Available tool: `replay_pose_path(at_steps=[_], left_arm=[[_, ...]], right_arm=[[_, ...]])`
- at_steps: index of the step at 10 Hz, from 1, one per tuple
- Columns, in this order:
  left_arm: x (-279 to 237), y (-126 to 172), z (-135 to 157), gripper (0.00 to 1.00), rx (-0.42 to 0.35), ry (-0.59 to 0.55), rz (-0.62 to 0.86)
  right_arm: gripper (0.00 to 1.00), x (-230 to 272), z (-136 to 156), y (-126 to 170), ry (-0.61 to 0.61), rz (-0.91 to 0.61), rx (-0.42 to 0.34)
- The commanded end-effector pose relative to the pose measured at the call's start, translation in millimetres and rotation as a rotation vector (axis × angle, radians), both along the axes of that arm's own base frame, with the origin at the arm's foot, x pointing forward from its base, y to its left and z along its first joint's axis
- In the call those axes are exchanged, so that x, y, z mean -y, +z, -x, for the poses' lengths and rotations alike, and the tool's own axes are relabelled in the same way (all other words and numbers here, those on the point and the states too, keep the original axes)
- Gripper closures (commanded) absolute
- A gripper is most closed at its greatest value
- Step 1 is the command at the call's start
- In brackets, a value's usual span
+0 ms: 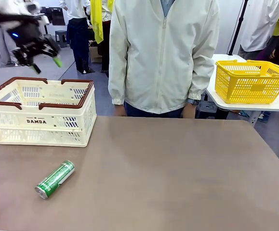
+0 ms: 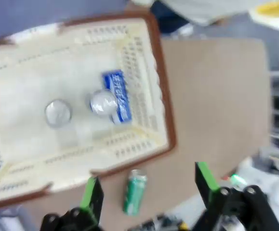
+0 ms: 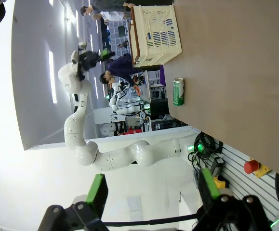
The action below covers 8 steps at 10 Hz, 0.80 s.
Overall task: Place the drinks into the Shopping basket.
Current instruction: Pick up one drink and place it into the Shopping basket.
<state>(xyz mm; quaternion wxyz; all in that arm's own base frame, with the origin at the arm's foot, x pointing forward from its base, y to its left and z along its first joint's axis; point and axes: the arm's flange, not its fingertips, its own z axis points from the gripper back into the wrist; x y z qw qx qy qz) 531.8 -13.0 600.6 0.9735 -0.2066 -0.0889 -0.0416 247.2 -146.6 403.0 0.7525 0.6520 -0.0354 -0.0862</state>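
Observation:
The cream Shopping basket [image 1: 43, 131] with a brown rim stands at the table's left. In the left wrist view a blue-and-white drink can [image 2: 117, 96] with a silver top lies inside the basket [image 2: 161, 72]. A slim green drink can [image 1: 55, 179] lies on its side on the table in front of the basket, outside it, and is also seen from above as the green can [image 2: 135, 194]. My left gripper [image 1: 46, 63] hangs open and empty high above the basket; its green-padded fingers [image 2: 92, 197] spread wide. My right gripper [image 3: 152, 188] is open and empty, far from the green can [image 3: 178, 91].
A round silver-topped thing [image 2: 58, 113] stands inside the basket next to the blue can. A person in a pale jacket [image 1: 163, 53] stands at the far edge. A yellow mesh basket [image 1: 252, 81] sits on a side table at the right. The brown tabletop [image 1: 178, 173] is otherwise bare but for the cream basket and the green can.

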Motion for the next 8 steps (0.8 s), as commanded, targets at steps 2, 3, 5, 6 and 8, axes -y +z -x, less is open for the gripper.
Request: replay_pose_path(at_steps=[2, 3, 5, 6, 8], left_arm=[[-93.4, -16.3, 58.6, 0.00, -0.265, 0.063, 0.500], [-121.8, -35.5, 89.2, 0.00, -0.337, 0.160, 0.640], [-184.4, -78.5, 160.6, 0.00, -0.283, 0.283, 0.915], [-201.6, -96.6, 190.1, 0.00, -0.233, 0.313, 0.988], [-220.5, -122.8, 215.5, 0.00, -0.203, 0.331, 1.026]], right_arm=[[0.00, 0.5, 0.4, 6.3, 0.003, -0.003, -0.015], [0.00, 0.5, 0.4, 6.3, 0.003, -0.003, -0.015], [0.00, 0.5, 0.4, 6.3, 0.003, -0.003, -0.015], [0.00, 0.5, 0.4, 6.3, 0.003, -0.003, -0.015], [0.00, 0.5, 0.4, 6.3, 0.003, -0.003, -0.015]])
